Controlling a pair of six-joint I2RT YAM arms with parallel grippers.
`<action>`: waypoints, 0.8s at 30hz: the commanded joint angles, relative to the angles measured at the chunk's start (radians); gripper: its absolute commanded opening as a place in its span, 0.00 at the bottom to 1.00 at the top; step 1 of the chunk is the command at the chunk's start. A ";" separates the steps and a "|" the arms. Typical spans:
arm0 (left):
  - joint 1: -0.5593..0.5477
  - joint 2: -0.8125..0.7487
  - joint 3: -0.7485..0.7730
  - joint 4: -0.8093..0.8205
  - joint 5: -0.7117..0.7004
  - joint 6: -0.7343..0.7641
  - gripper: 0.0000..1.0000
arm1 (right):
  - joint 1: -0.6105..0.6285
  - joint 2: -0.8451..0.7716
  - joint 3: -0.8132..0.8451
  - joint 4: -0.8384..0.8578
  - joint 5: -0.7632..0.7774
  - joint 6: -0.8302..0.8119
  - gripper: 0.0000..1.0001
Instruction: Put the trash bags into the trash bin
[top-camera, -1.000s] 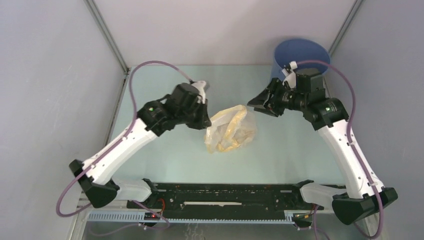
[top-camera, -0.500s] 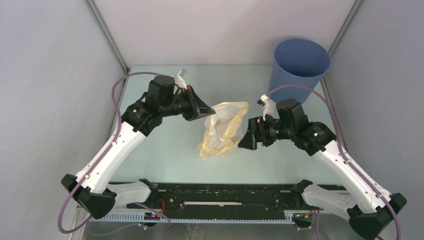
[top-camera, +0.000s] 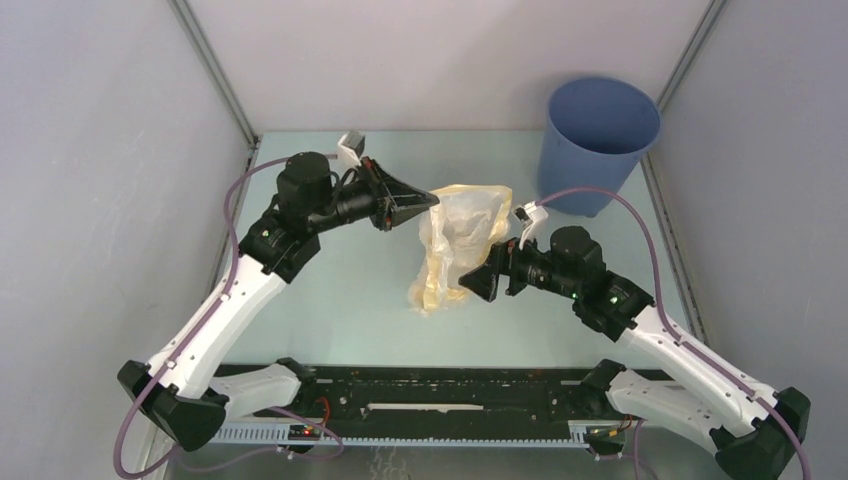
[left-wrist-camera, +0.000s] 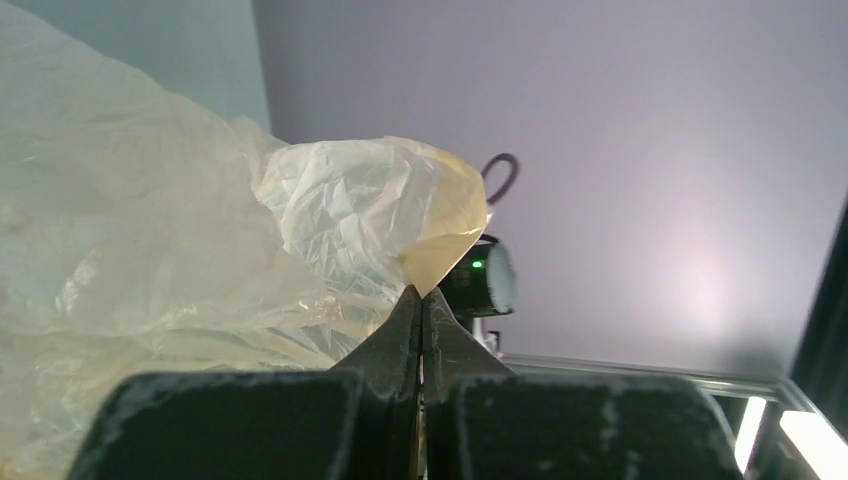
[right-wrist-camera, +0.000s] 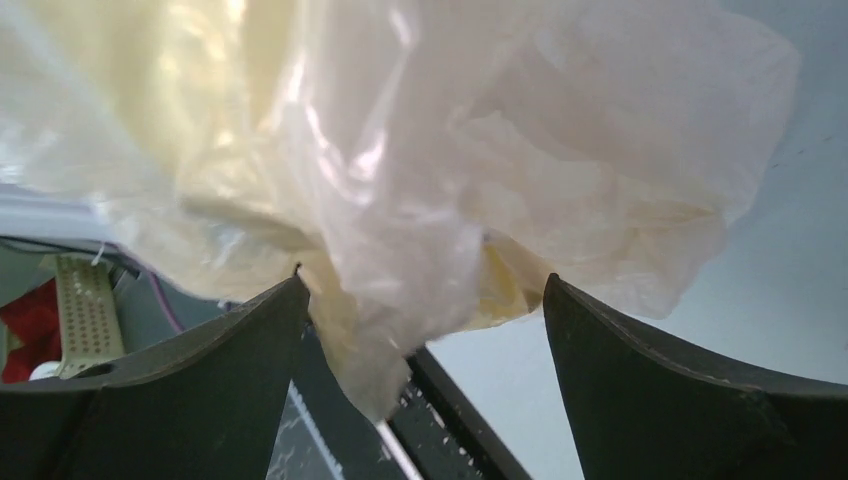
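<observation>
Trash bag (top-camera: 462, 225) now higher over pale green table (top-camera: 340, 300), grey walls (top-camera: 100, 150) around.

Robot lab booth: grey panel walls (top-camera: 90, 150) enclose a pale table (top-camera: 350, 300).

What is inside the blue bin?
Only blue inner wall shows in the trash bin; its floor is hidden. The trash bag hangs outside, pinched by the left gripper.

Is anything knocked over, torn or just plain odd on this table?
Nothing is spilled or broken. The plastic bag just looks messy: crumpled, hanging from the shut left gripper, with the open right gripper at its lower part. The blue bin stands upright.
</observation>
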 joint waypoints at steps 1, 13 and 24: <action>0.013 -0.027 -0.025 0.147 0.044 -0.130 0.00 | 0.022 -0.016 -0.032 0.188 0.155 -0.019 0.97; 0.025 -0.062 -0.059 0.124 0.030 -0.130 0.00 | 0.026 0.038 0.019 0.352 0.171 -0.024 0.99; 0.123 -0.112 -0.081 0.056 0.043 -0.059 0.00 | -0.067 0.077 0.069 0.326 -0.009 0.080 0.12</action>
